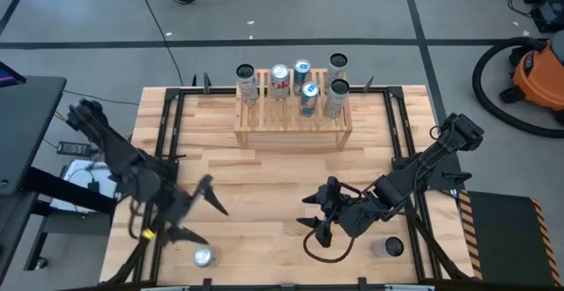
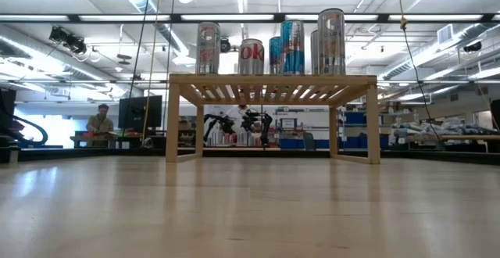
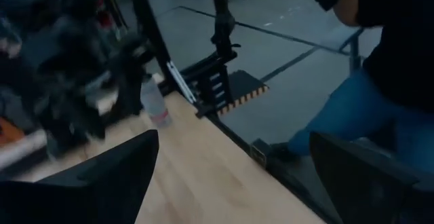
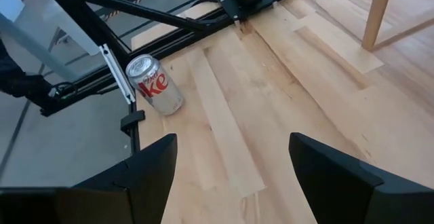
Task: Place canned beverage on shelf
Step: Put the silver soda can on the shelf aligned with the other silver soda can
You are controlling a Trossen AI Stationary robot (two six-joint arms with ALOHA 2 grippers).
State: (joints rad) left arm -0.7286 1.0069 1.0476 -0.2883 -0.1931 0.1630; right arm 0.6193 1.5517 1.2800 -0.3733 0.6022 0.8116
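Note:
The light wooden shelf (image 1: 293,125) stands at the table's far middle with several cans (image 1: 280,81) upright on its slats; the low view shows its legs (image 2: 172,117) on the table. A silver and red can (image 4: 154,83) stands upright near the front left corner (image 1: 204,257). Another pale can (image 1: 388,248) stands at the front right (image 3: 154,102). My left gripper (image 1: 214,225) hangs open above the table, just past the left can (image 3: 234,142). My right gripper (image 1: 310,219) hangs open right of the middle, pointing toward the left can (image 4: 233,139). Both hold nothing.
Black frame rails (image 1: 172,141) run along the table's left and right sides (image 1: 401,141). A person in jeans (image 3: 366,115) stands beside the table's front right corner. Bare wood (image 1: 273,185) lies between the shelf and the grippers.

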